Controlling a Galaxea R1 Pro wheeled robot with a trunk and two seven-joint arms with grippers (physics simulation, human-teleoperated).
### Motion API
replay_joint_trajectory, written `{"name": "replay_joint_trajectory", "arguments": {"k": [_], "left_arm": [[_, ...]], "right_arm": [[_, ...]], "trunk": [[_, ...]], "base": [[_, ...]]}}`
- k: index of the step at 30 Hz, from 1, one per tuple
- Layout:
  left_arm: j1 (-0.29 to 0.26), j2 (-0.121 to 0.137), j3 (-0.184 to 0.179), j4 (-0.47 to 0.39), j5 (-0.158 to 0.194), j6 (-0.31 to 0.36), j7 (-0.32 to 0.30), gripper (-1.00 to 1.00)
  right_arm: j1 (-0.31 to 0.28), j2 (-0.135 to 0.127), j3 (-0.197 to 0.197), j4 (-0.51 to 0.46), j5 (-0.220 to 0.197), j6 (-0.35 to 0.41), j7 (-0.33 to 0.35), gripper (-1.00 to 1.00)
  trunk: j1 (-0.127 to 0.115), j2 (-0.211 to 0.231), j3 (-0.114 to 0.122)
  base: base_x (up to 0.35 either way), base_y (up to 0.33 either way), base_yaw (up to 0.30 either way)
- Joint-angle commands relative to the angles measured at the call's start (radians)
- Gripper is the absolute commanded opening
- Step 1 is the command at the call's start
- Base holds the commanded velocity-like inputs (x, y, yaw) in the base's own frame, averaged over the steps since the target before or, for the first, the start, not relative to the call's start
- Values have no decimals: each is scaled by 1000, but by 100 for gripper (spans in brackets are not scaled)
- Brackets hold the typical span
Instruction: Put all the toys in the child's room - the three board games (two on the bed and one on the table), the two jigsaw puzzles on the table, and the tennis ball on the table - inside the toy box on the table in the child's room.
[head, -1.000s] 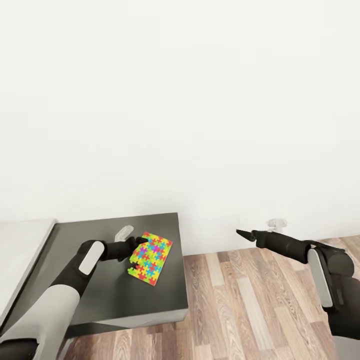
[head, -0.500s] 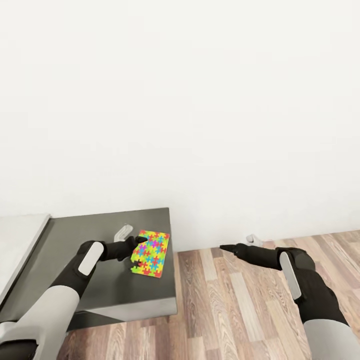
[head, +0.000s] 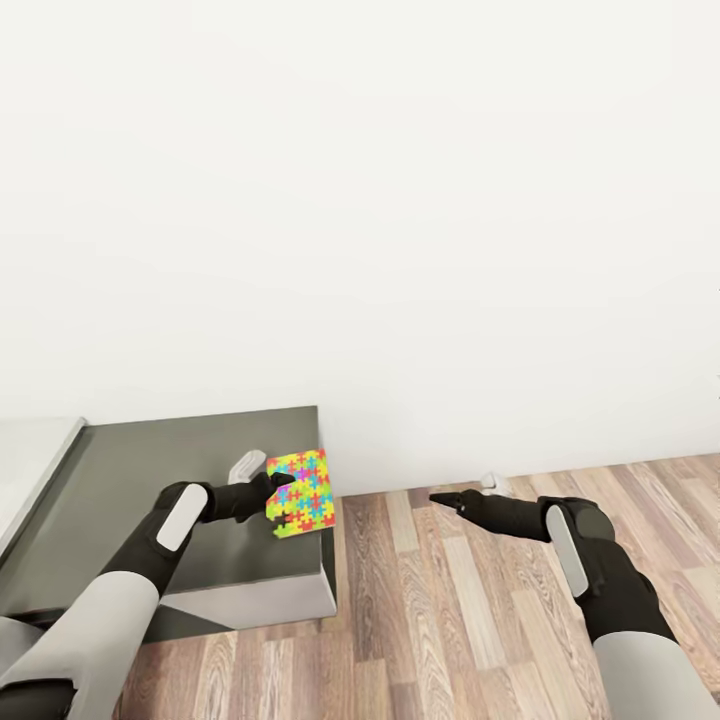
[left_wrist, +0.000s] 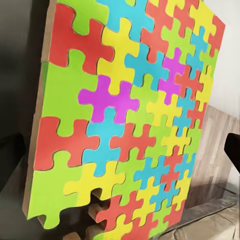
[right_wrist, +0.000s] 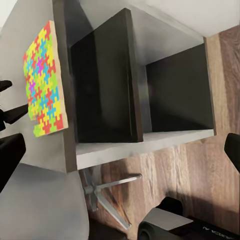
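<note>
1. while the left gripper (head: 276, 497) stands open at the puzzle (head: 302, 492), the sheet lies flat at the right edge of the dark table (head: 150, 470).
2. right gripper (head: 437, 497) hangs over the wood floor (head: 450, 610), right of the table; i cannot tell how wide its fingers stand.
3. behind, a white wall (head: 400, 220).

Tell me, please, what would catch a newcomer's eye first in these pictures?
The bright multicoloured jigsaw puzzle stands out first: it lies flat on the dark grey table top near its right edge, with the left gripper open over it. Next comes the right gripper, hanging empty over the wood-plank floor. Behind everything stretches a blank white wall.
</note>
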Motion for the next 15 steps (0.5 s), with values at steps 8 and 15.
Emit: {"name": "replay_joint_trajectory", "arguments": {"k": [8, 15], "left_arm": [[1, 4, 9, 17, -17, 9, -7, 100], [114, 19, 26, -283, -9, 82, 38, 100]], "right_arm": [[-277, 0, 12, 541, 5, -152, -2, 100], [-391, 42, 13, 776, 6, -236, -2, 100]], "trunk": [[0, -1, -1], [0, -1, -1]], "base": [[-8, -14, 0], [-1, -1, 0]]}}
